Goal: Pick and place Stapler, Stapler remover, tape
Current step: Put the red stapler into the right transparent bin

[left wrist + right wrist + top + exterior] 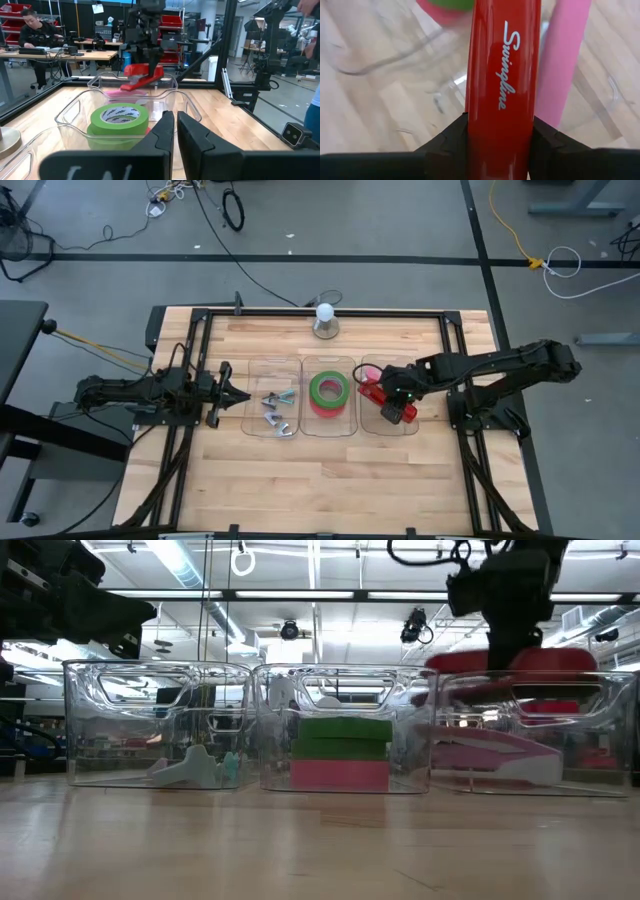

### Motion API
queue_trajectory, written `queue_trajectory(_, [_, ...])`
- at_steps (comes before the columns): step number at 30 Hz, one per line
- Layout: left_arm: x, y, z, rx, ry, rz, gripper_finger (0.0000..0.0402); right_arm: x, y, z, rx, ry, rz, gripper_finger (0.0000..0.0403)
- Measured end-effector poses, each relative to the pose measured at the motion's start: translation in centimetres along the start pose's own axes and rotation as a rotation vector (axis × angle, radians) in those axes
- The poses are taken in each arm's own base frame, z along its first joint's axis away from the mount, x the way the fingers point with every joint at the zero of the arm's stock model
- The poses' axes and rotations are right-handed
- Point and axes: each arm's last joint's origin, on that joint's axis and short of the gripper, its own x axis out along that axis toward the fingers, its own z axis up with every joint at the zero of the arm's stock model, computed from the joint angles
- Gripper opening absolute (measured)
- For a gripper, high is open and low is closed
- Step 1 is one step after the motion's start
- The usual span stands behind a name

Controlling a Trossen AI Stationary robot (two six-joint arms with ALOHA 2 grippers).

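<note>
- The red stapler sits between the right gripper's two dark fingers, which press on its sides; the Swingline lettering runs straight out ahead of the wrist camera.
- Seen from above, the stapler is over the right-hand clear bin, its long axis running diagonally across the desk.
- In the low view the stapler hangs at about rim height of that bin, close to level; a pink stapler lies on the bin's floor beneath it.
- The tape, green with a red-pink base, lies flat in the middle bin, hole upward.
- Staple removers lie in the left bin; how many is hard to say, perhaps three.
- The left gripper hovers just beside the left bin's outer wall, holding nothing, its fingers nearly together with a narrow slit between.
- A white ball on a grey base stands near the desk's back edge.
</note>
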Motion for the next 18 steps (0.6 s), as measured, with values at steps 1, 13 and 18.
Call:
queue_trajectory(1, [0.0, 0.0, 0.0, 0.000, 0.000, 0.000, 0.0025, -0.3, 0.1, 0.1, 0.001, -0.014, 0.010, 0.0141])
queue_trajectory(13, [0.0, 0.0, 0.0, 0.000, 0.000, 0.000, 0.0025, -2.9, -0.5, 0.4, 0.063, -0.082, 0.049, 0.0141])
queue_trajectory(18, [0.0, 0.0, 0.0, 0.000, 0.000, 0.000, 0.0025, -3.8, -1.6, 0.0, 0.060, -0.089, 0.022, 0.0141])
